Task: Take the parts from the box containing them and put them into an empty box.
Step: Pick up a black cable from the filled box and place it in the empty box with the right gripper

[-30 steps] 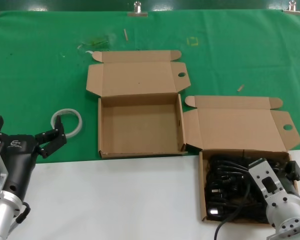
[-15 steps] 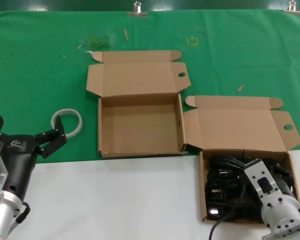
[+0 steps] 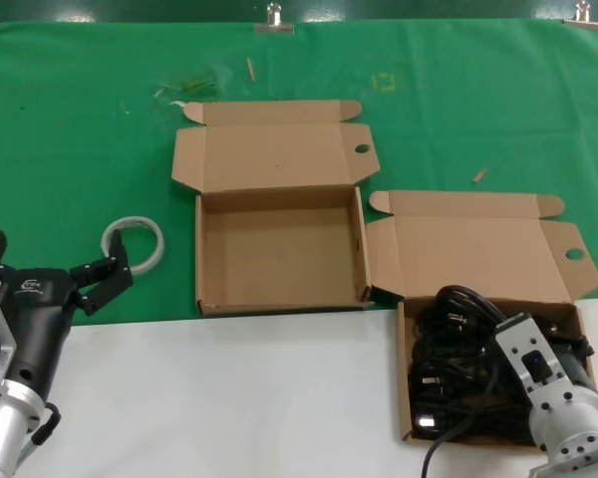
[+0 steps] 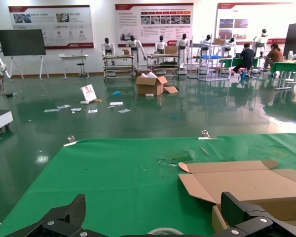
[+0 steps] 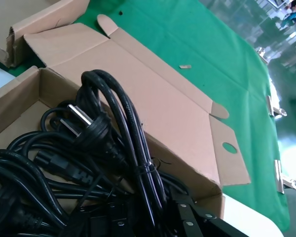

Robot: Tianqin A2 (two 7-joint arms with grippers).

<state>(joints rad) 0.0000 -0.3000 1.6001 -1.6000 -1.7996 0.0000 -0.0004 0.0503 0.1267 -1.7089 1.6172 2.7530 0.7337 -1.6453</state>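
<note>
Cardboard boxes: two [image 3: 279, 249], [image 3: 478, 261]; cord coils uncountable [image 3: 458, 368].

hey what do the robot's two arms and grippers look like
Left arm: black wrist housing with a small white logo, silver cylinder behind it, black cable, black gripper. Right arm: silver-grey ribbed metal with screw holes, a small black slot, and a black gripper.

No legible text anywhere in these views. Wall posters [image 4: 50, 19] across the top of the left wrist frame, with red header bands and rows of small photographs, too distant to read. A small white emblem on the black left gripper [image 3: 55, 281], lower left of the head frame, too tiny to make out. Plain cardboard boxes [image 3: 279, 249], unprinted.
</note>
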